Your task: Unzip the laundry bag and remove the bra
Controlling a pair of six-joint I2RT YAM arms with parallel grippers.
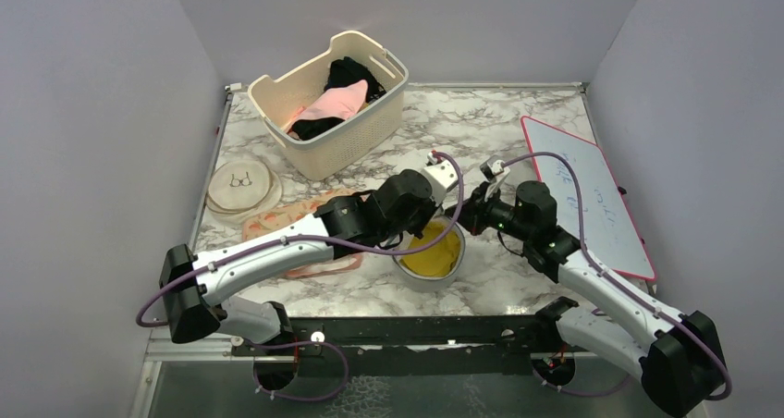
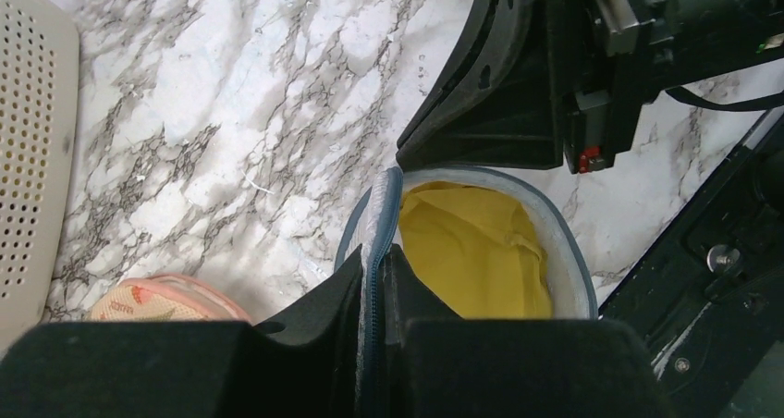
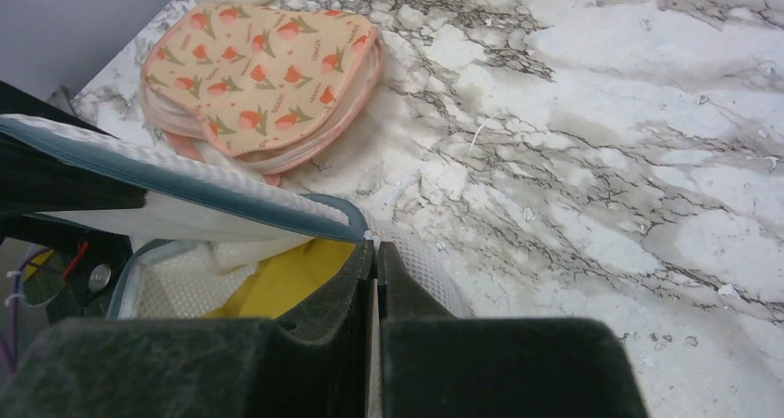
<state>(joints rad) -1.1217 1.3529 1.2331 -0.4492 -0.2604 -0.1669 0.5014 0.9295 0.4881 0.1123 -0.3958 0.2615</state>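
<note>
Bright, even overhead light casts soft shadows; both wrist views blur up close.

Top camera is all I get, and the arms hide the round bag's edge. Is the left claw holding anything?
Observer: Yes. The left wrist view shows the left gripper shut on the laundry bag, pinching its blue-grey zip rim.
Operator: And the other claw?
Observer: The right wrist view shows the right gripper shut on the bag's edge, thin white mesh between its fingers.
Operator: What's drawn on the peach pouch?
Observer: Little red-orange flowers with green leaves.
</note>
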